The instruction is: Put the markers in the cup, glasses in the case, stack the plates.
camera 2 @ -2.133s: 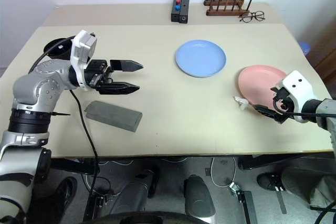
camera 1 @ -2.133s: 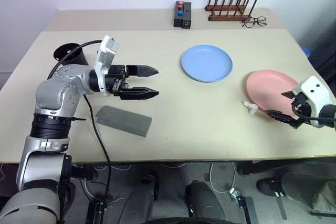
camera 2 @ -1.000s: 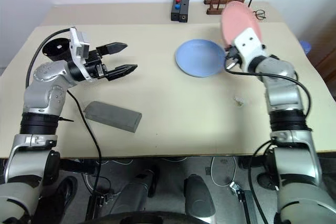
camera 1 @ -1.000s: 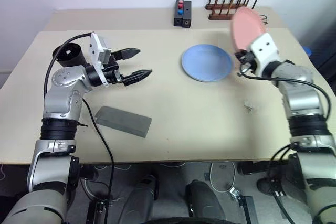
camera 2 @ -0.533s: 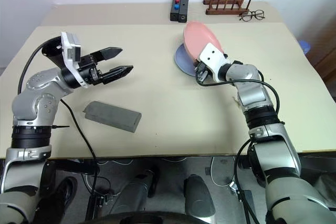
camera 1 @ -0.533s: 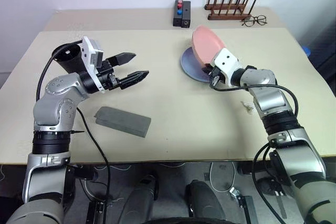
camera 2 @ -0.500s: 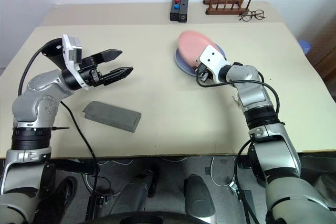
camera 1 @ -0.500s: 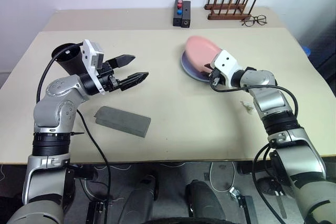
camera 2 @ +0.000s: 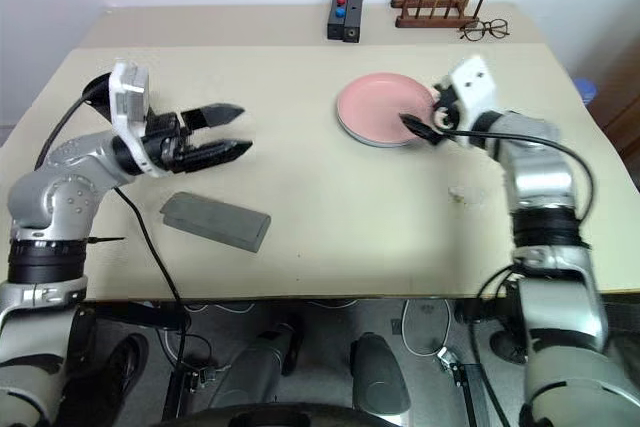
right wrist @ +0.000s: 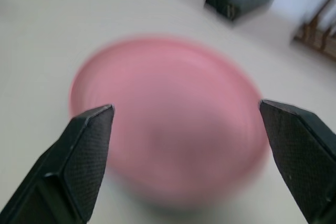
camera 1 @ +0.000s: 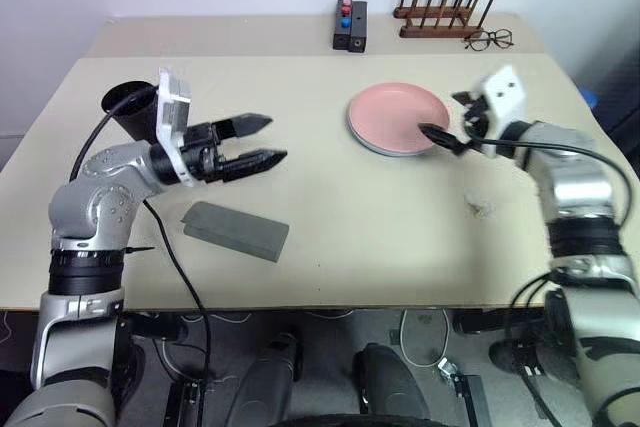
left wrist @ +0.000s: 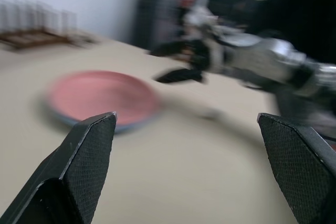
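The pink plate (camera 1: 398, 115) lies flat on the light blue plate, of which a thin rim (camera 1: 388, 151) shows beneath. My right gripper (camera 1: 440, 113) is open at the stack's right edge, holding nothing. Over the table's left half my left gripper (camera 1: 275, 138) hovers open and empty, pointing toward the plates. The black cup (camera 1: 130, 107) stands behind that arm at the far left. In front of the left gripper, the grey case (camera 1: 236, 231) lies shut on the table. The glasses are in view at the back right.
Along the back edge stand a black block with red and blue knobs (camera 1: 348, 27) and a wooden peg rack (camera 1: 440, 17), with wire-framed spectacles (camera 1: 488, 40) beside it. A small pale scrap (camera 1: 478, 207) lies right of centre.
My right gripper carried the pink plate over, laid it on the blue one, opened and drew back to the right. The left hand pulled back a little and rolled.
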Robot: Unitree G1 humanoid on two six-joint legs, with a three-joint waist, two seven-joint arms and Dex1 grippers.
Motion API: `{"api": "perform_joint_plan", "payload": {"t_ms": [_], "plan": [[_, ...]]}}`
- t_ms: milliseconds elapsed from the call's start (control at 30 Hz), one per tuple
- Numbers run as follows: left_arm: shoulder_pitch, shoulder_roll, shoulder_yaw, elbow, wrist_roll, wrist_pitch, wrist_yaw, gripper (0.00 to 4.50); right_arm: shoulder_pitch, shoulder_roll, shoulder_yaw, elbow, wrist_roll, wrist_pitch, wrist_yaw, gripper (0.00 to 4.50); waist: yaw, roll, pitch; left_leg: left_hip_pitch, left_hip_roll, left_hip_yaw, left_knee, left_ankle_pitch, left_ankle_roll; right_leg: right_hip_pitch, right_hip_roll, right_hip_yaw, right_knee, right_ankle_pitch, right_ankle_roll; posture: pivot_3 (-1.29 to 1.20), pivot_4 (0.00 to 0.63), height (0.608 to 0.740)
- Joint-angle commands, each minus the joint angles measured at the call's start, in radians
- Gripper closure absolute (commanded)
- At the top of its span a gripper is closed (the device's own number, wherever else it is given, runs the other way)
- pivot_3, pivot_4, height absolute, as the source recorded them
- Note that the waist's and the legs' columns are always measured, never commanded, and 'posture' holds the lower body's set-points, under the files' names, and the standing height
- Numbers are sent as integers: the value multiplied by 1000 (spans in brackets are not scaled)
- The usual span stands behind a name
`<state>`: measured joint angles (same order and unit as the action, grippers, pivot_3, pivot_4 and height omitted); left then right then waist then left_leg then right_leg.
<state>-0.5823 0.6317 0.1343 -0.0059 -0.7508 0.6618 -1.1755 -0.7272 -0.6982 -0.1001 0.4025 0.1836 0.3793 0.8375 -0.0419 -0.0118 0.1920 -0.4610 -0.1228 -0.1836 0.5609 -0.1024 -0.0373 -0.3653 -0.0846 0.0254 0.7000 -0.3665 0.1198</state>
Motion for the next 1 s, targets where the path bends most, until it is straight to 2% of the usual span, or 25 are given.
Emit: {"api": "perform_joint_plan", "payload": {"t_ms": [33, 200, 500, 600, 700, 767, 833, 1000], "plan": [[-12, 15, -34, -52, -17, 27, -38, 0, 62, -104, -42, -123, 85, 192, 98, 38, 0, 0, 0, 0, 0, 0, 0, 0, 0, 0, 0, 0, 0, 0, 0, 0, 150, 738], [-28, -6, -77, -30, 29, -10, -44, 0, 193, -207, -8, -241, 83, 315, 150, 38, -5, 1, 0, 1, 1, 3, 0, 0, 0, 0, -2, 1, 0, 0, -1, 0, 150, 738], [-26, 8, -81, -8, 39, -11, -74, 0, 329, -276, 3, -306, 87, 402, 166, 38, 1, 1, 0, 0, 1, 5, 0, -1, 1, -1, -3, 1, 0, 0, -1, 0, 150, 738], [-20, 3, -85, -11, 48, -20, -72, 0, 330, -279, 20, -294, 67, 396, 152, 859, 1, 1, 0, 0, 1, 5, 0, -1, 1, -1, -3, 1, 0, 0, -1, 0, 150, 738], [-18, -2, -84, -16, 50, -21, -68, 0, 319, -274, 30, -293, 71, 405, 155, 2271, -1, 1, 0, 0, 1, 5, 0, -1, 1, -1, -3, 1, 0, 0, -1, 0, 150, 738], [-18, -2, -83, -15, 53, -23, -67, 0, 311, -269, 40, -287, 68, 400, 151, 3435, 0, 1, 0, 0, 1, 5, 0, -1, 1, -1, -3, 1, 0, 0, -1, 0, 150, 738], [-14, 0, -82, -13, 59, -31, -68, 0, 296, -257, 39, -281, 74, 393, 145, 4414, 1, 1, 0, 0, 1, 5, 0, -1, 1, -1, -4, 1, 0, 0, -1, 0, 150, 738], [-4, 2, -78, -15, 66, -40, -64, 0, 267, -232, 36, -271, 84, 381, 135, 4470, 1, 1, 0, 0, 1, 5, 0, -1, 1, -1, -3, 1, 0, 0, -1, 0, 150, 738]]}}
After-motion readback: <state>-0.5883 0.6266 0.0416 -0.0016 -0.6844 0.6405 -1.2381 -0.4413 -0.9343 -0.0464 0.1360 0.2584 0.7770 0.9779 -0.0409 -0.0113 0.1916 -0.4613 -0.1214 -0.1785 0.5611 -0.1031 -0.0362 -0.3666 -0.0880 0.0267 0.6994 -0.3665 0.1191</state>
